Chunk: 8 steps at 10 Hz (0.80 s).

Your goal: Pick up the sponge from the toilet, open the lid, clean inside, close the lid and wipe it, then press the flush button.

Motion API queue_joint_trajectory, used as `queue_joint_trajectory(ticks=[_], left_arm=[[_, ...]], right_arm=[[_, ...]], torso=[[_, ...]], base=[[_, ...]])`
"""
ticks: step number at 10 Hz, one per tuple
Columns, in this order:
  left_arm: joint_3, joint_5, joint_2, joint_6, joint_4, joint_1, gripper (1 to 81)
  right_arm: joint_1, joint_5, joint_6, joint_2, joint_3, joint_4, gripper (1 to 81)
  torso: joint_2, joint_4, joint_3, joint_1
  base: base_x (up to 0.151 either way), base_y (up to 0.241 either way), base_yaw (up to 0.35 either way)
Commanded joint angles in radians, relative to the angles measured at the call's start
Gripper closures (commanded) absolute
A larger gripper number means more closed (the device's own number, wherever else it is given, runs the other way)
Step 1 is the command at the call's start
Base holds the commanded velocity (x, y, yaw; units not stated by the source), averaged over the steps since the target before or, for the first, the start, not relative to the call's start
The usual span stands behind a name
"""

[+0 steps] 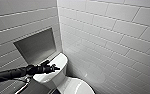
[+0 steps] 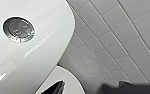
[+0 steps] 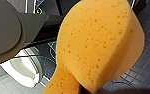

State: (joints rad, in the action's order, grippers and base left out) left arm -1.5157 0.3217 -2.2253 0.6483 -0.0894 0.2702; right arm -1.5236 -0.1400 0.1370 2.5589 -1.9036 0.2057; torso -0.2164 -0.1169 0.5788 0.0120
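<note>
The white toilet stands in the corner, its tank top glossy and its lid lying shut over the bowl. My left gripper reaches in from the left and hovers open just above the tank top; one dark fingertip shows over the lid's edge. The flush button, dark and round with a metal rim, lies on the tank top a little away from those fingertips. In the right wrist view the orange-yellow sponge looms large, pinched at its lower end by my right gripper, which is shut on it.
White tiled walls close in behind and to the right of the toilet. A recessed niche sits in the left wall, with a metal rail below it. Dark tiled floor lies beneath the sponge.
</note>
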Motion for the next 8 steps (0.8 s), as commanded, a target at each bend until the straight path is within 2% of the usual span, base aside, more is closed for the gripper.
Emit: queue_joint_trajectory(ticks=[1,3,4,5,8], left_arm=[[-0.075,0.080,-0.036,0.005,0.002,-0.193,1.0],[-0.118,0.085,-0.053,0.005,-0.006,-0.226,1.0],[-0.118,0.129,-0.057,0.005,-0.009,-0.243,1.0],[-0.120,0.145,-0.058,0.004,-0.016,-0.254,1.0],[-0.165,0.148,-0.068,0.004,-0.027,-0.262,1.0]], right_arm=[[-0.004,0.079,0.001,-0.024,0.020,0.003,81.1],[-0.004,0.079,0.001,-0.023,0.020,0.004,81.1],[-0.004,0.079,0.001,-0.021,0.019,0.006,81.1],[0.001,0.079,0.001,-0.021,0.019,0.007,81.1],[-0.004,0.079,0.001,-0.018,0.019,0.007,81.1]], torso=[[0.000,0.000,0.000,0.000],[0.000,0.000,0.000,0.000],[0.000,0.000,0.000,0.000],[0.000,0.000,0.000,0.000],[0.001,0.000,0.000,0.000]], base=[[0.000,0.000,0.000],[0.000,0.000,0.000],[0.000,0.000,0.000],[0.000,0.000,0.000],[0.000,0.000,0.000]])
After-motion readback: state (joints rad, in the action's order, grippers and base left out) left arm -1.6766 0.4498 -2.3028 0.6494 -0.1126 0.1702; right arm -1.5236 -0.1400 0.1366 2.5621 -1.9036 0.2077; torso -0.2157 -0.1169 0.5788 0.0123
